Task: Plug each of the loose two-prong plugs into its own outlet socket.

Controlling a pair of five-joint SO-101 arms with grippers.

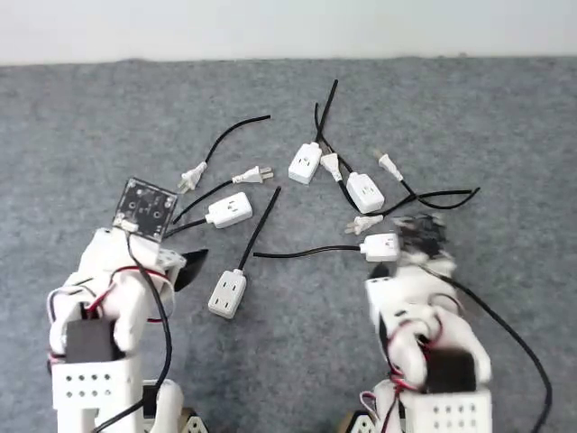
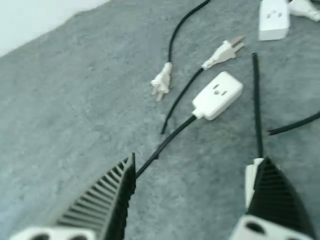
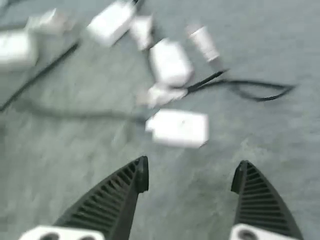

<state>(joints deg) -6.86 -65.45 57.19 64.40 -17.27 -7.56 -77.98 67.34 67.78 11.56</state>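
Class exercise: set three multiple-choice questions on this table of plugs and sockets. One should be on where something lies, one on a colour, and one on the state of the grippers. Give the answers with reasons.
1. The socket lowest in the high view lies:
A. between the left arm and the right arm
B. against the back wall
C. on top of another socket

2. The cords on the sockets are:
A. red
B. black
C. white

3. The left gripper and the right gripper are:
A. both shut on plugs
B. one open, one shut
C. both open and empty

Answers:
1 A, since the high view shows it on the grey surface between the arms.
2 B, since every socket cord is black.
3 C, since each wrist view shows the fingers spread with nothing between them.
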